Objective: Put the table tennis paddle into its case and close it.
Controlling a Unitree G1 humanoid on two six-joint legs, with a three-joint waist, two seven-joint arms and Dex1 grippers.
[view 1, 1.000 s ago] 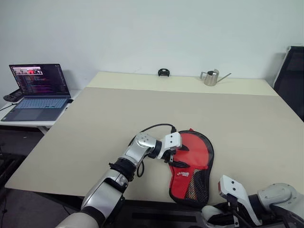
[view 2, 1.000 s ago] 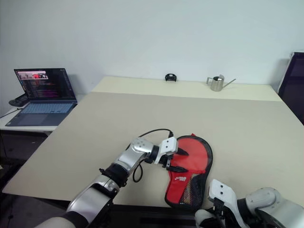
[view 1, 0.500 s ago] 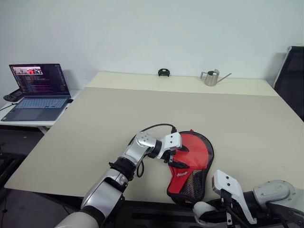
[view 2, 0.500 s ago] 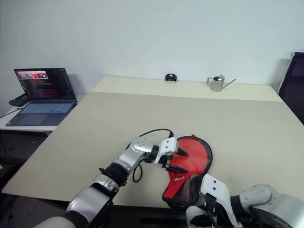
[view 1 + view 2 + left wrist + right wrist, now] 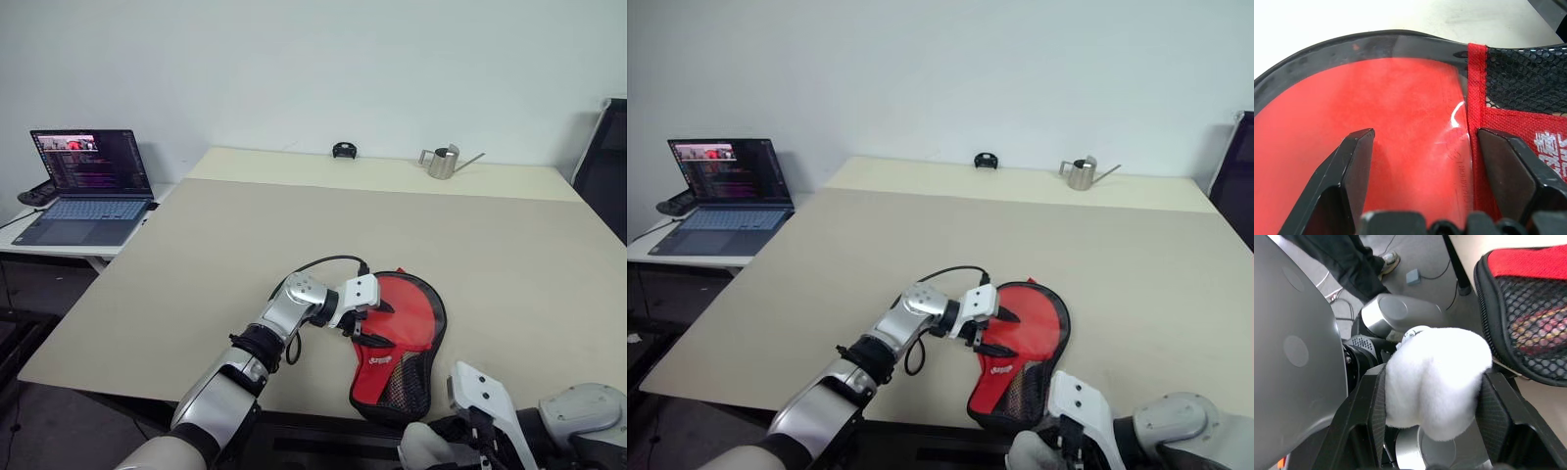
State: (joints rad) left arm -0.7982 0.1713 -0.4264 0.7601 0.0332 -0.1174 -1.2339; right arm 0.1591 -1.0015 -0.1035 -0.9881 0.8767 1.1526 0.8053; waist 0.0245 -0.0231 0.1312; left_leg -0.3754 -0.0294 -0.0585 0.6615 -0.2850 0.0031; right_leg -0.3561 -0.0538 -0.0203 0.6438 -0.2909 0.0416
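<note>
Resting on case (image 5: pixel 404 338), left gripper (image 5: pixel 370 324) jaws spread wide; right gripper (image 5: pixel 1432 382) jaws pinching white fluffy wad (image 5: pixel 1436 382).

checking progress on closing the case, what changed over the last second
The right gripper swung in toward the case's narrow end, then drew back to the table's near edge. The left gripper stayed open over the case's red side, and the case kept its place.

An open laptop (image 5: pixel 88 186) sits beside the table (image 5: pixel 245 235); a metal watering can (image 5: pixel 443 162) stands at its far edge.
</note>
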